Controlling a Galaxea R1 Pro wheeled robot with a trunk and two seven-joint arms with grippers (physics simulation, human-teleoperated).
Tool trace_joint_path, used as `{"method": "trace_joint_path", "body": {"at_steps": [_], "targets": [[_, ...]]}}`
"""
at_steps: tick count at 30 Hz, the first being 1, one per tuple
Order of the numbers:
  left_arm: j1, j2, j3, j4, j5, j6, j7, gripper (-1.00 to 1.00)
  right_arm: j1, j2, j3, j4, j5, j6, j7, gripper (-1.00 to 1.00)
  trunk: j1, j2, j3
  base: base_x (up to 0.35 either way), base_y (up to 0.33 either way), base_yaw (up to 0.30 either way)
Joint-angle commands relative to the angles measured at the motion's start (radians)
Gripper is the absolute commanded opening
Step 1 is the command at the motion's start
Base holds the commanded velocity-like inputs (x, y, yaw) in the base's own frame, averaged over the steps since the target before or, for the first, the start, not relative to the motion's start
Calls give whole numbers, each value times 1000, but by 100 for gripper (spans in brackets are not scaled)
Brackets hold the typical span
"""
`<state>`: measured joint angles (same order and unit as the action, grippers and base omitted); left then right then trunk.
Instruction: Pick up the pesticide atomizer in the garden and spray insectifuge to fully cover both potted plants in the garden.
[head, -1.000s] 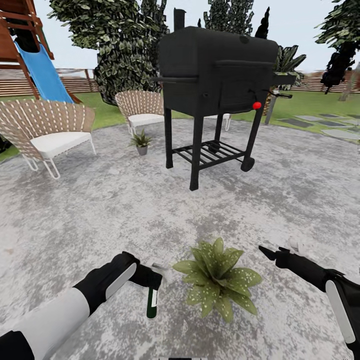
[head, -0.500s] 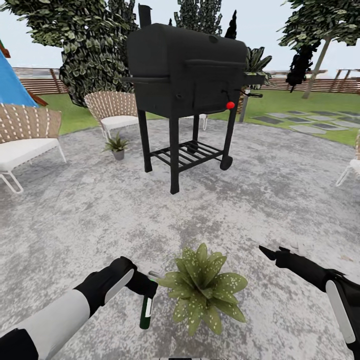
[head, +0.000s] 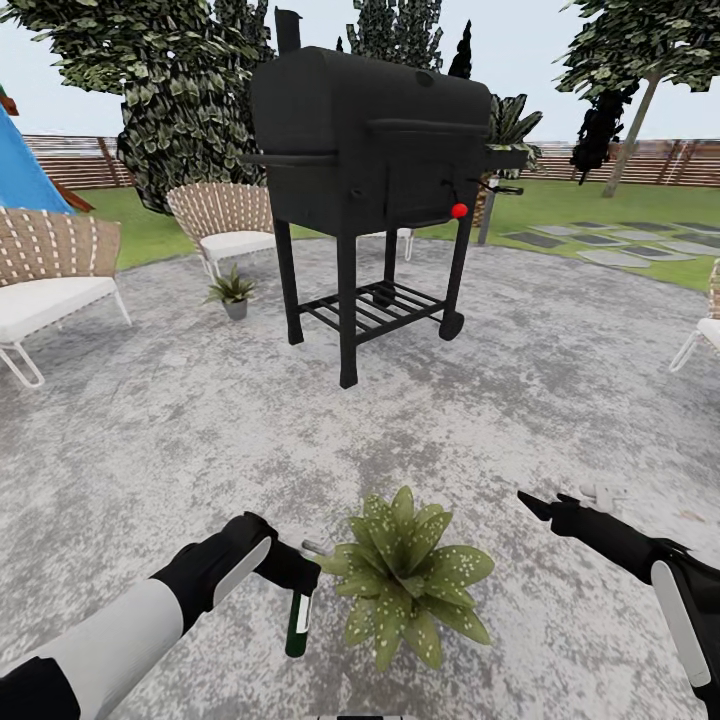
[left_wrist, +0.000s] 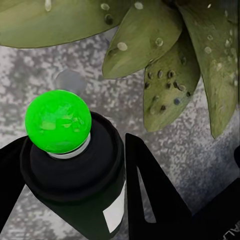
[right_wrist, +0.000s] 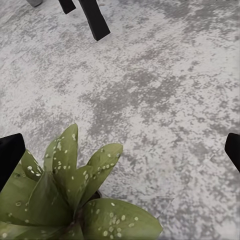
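Round grey paved circle (head: 560, 380) – mottled, ringed by lawn (head: 600, 205) and slatted fence (head: 660, 160). Left pincer (head: 290, 570) clenched on pesticide atomizer (head: 298, 622), just beside near potted plant (head: 410, 575); second potted plant (head: 232, 292) by black grill (head: 370, 140). Right pincer (head: 535, 505) released.

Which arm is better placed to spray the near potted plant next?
Left. The left gripper already holds the pesticide atomizer right beside the near potted plant. The right gripper is open and holds nothing.
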<state>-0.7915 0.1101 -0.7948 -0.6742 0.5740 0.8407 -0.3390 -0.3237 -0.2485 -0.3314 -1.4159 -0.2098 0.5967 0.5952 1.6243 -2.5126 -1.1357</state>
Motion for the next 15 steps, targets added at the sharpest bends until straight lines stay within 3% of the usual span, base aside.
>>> {"method": "trace_joint_path", "body": {"at_steps": [1,6,9,15], "targets": [[0,0,0,0,0,0,0,-100,0,0,0,0,0,0,0,100,0,0,0,0,0,0],[0,-1,0,3,-1,0,0,-100,0,0,0,0,0,0,0,100,0,0,0,0,4,0],[0,-1,0,5,-1,0,0,-100,0,-1,0,-1,0,0,1,100,0,0,0,0,213,-18],[0,-4,-1,11,-2,0,0,-100,0,-2,0,-2,0,0,2,100,0,0,0,0,246,-258]]}}
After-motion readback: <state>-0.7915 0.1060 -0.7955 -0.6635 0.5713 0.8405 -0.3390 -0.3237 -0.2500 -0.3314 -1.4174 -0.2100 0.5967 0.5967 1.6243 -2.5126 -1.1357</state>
